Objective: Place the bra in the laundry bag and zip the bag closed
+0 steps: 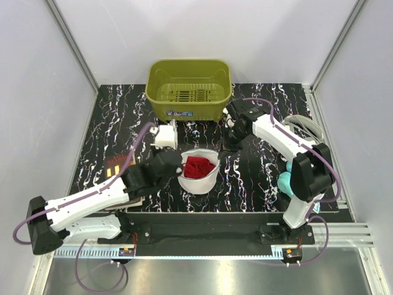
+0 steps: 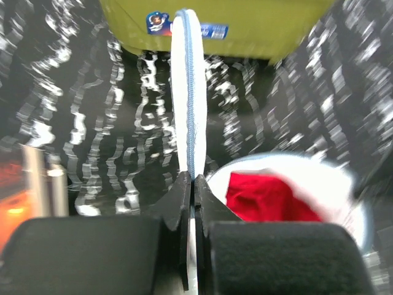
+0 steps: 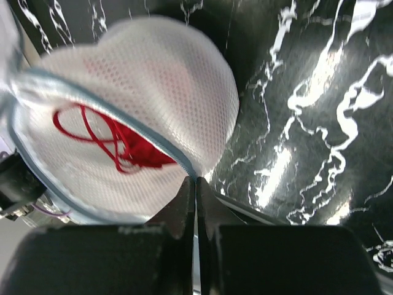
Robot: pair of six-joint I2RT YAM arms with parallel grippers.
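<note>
Bra (image 1: pixel 198 166) placement looks done: the red garment lies inside the open laundry bag (image 1: pixel 207 182) mid-table. The left gripper (image 2: pixel 192 184) pinches the bag's upright flap (image 2: pixel 187 92). The right gripper (image 3: pixel 195 184) is pressed together on the zipper rim (image 3: pixel 184 169). Zipping remains.

Laundry bag (image 3: pixel 153 74) of white mesh cloth, bra (image 1: pixel 198 166) of soft red fabric, basket (image 1: pixel 188 92) of smooth plastic, table (image 1: pixel 258 178) glossy, marbled.

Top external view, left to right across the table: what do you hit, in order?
Flat orange-brown item → left gripper → white mesh laundry bag holding red fabric bra → right gripper → teal rounded item
</note>
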